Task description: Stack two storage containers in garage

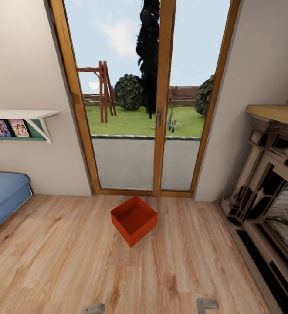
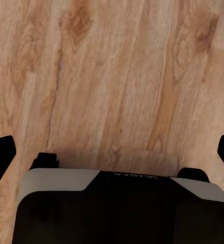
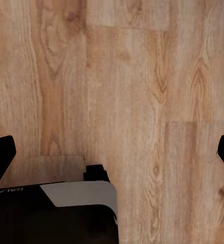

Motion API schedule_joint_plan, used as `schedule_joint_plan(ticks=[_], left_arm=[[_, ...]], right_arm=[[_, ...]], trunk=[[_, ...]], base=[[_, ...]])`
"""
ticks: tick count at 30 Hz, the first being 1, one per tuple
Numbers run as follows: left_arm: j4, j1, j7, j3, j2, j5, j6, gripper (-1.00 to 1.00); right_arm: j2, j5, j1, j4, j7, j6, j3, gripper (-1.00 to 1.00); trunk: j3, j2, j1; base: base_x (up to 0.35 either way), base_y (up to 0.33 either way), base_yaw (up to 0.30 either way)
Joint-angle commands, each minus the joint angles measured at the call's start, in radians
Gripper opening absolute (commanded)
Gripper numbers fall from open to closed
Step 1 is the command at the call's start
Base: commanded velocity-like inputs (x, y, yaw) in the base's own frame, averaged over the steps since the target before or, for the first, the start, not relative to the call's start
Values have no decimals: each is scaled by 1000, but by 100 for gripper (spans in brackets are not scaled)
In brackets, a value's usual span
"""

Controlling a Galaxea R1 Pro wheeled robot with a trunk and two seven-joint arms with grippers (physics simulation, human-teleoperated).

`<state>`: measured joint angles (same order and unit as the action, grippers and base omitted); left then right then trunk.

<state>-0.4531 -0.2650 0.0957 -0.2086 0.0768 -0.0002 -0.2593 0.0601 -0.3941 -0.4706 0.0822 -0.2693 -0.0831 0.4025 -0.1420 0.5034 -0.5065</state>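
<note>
One red-orange storage container (image 1: pixel 133 219), open-topped and empty, sits on the living room's wood-plank flooring (image 1: pixel 65 261) in front of the glass doors, turned corner-on to me. It lies well ahead of both arms, roughly centred between them. Grey tips of my left arm (image 1: pixel 93 308) and right arm (image 1: pixel 206 304) peek in at the head view's lower edge. My left gripper (image 2: pixel 112 152) hangs open over bare planks, its dark fingertips (image 2: pixel 0 157) spread wide. My right gripper (image 3: pixel 112 152) is open the same way, holding nothing. The garage is out of view.
Wood-framed glass doors (image 1: pixel 159 117) close the far wall. A dark carved fireplace (image 1: pixel 270 192) runs along the right side. A blue sofa (image 1: pixel 4 196) and a white wall shelf (image 1: pixel 22 115) are at the left. My own black-and-white base (image 2: pixel 117 203) shows beneath each gripper.
</note>
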Motion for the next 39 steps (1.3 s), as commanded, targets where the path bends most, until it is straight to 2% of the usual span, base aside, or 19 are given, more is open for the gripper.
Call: schedule_joint_plan(ticks=[1, 20, 39], left_arm=[[-3, 0, 5, -8, 1, 0, -8, 100], [-3, 0, 5, -8, 1, 0, -8, 100], [-3, 0, 5, -8, 1, 0, -8, 100]], right_arm=[[0, -6, 0, 2, -5, -7, 9, 100], [0, -6, 0, 2, -5, -7, 9, 100], [0, -6, 0, 2, -5, -7, 9, 100]], trunk=[[-2, 2, -1], [-2, 2, -1], [-2, 2, -1]], base=[[303, -196, 0], [278, -225, 14], [270, -234, 213]])
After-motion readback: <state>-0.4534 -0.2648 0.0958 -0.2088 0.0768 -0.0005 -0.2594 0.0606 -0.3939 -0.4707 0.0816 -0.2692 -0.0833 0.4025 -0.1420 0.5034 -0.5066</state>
